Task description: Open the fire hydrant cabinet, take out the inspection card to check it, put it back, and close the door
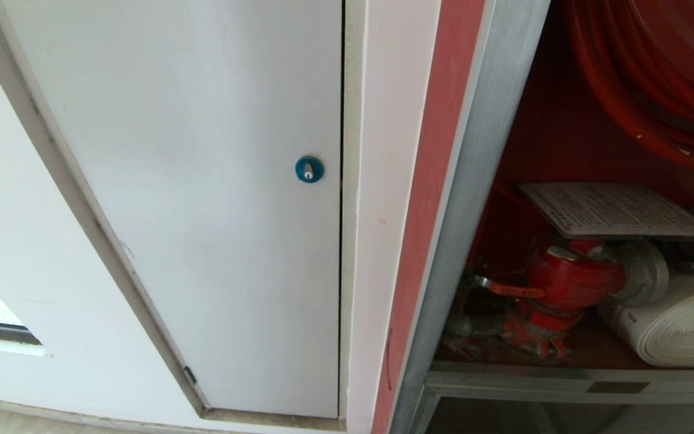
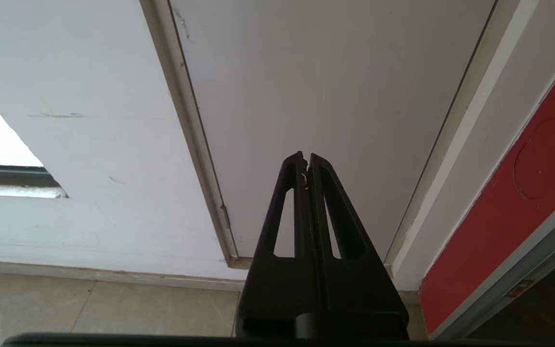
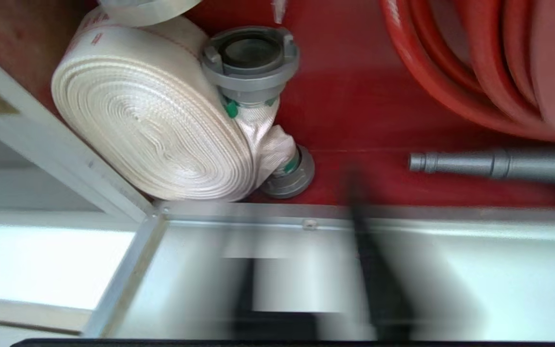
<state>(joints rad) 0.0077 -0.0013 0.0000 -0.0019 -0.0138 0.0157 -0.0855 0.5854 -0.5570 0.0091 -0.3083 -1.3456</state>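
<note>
The fire hydrant cabinet (image 1: 479, 181) stands open, red inside. The inspection card (image 1: 615, 211), a white printed sheet, lies flat on top of the red valve (image 1: 564, 283). Neither gripper touches it. Beside the valve sits the white rolled hose (image 1: 678, 325), and the red hose reel (image 1: 660, 72) hangs above. My right gripper (image 3: 316, 231) is a dark smear in front of the cabinet's silver frame (image 3: 306, 212), near the rolled hose (image 3: 147, 120); no card shows in it. My left gripper (image 2: 305, 159) is shut and empty, parked low facing the white panel. The door is open.
A white panel (image 1: 202, 181) with a round blue lock (image 1: 309, 169) fills the wall left of the cabinet. A grey metal nozzle (image 3: 494, 164) lies inside under the reel (image 3: 489, 62). Beige floor tiles (image 2: 89, 308) run along the wall's foot.
</note>
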